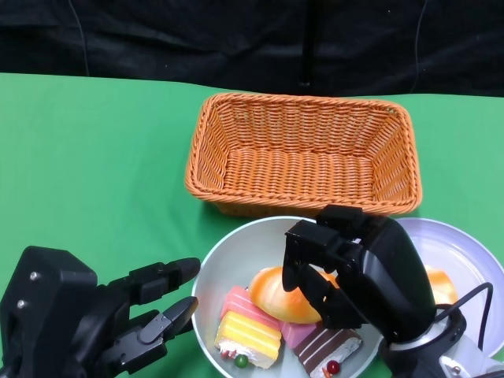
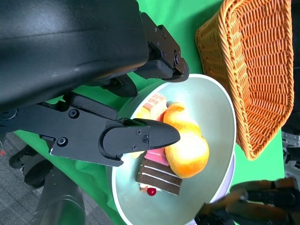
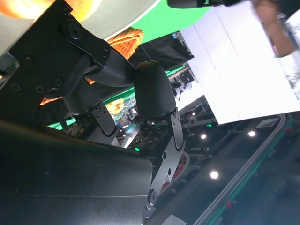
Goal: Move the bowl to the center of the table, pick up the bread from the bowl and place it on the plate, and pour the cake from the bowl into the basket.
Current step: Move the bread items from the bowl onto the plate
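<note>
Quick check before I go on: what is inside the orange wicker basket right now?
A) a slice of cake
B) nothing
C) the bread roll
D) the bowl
B: in the head view the orange wicker basket shows only its bare woven floor, while the bread roll and cake slices lie in the pale round bowl.

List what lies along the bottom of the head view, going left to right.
Left hand → yellow-topped cake slice → chocolate cake slice → right hand → plate.
</note>
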